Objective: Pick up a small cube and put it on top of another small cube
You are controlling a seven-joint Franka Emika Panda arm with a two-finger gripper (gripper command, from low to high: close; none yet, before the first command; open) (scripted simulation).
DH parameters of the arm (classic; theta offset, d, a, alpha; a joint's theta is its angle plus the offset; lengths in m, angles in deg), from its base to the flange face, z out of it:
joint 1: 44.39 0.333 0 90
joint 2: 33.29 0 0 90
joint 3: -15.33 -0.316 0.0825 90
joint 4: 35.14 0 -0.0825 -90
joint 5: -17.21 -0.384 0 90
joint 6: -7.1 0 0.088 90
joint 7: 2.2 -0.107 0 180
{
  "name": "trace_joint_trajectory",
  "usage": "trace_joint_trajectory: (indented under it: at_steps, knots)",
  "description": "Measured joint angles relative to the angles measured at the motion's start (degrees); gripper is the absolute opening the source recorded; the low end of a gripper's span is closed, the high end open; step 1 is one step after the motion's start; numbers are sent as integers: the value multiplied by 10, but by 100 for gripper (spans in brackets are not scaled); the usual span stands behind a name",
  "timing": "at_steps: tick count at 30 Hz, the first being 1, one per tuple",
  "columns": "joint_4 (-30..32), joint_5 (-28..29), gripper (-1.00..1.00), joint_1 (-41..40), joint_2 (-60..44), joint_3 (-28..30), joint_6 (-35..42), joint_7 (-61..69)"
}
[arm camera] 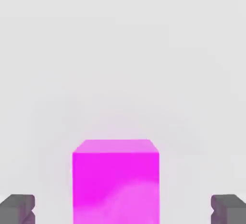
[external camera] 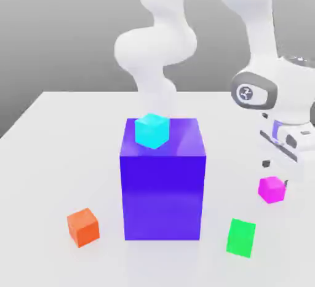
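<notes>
The small magenta-pink cube (external camera: 271,188) rests on the white table at the exterior view's right. My gripper (external camera: 275,172) hangs just above it, open, with one dark fingertip on each side of the cube and not touching it. In the hand view the magenta cube (arm camera: 115,180) sits between the two grey fingertips (arm camera: 18,208), with wide gaps on both sides. A small cyan cube (external camera: 152,130) sits on top of a tall blue block (external camera: 162,193).
A green cube (external camera: 240,238) stands near the front, to the exterior view's left of the magenta cube. An orange cube (external camera: 83,227) lies at the front left of the blue block. The white arm rises behind the block.
</notes>
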Motion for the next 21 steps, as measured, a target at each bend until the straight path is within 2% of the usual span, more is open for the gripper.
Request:
trace_joint_trajectory:
  at_steps: [1, 2, 9, 15, 21]
  knots:
    - [-4, 6, 0, 15, -21, 16, -17, -5]
    - [-7, 12, -100, 26, -36, 28, -30, -9]
    - [-7, 14, -100, 27, -37, 30, -30, -11]
    - [15, -64, -100, -4, 73, -20, 58, 48]
    - [-29, -98, -100, -105, 114, 26, 141, 3]
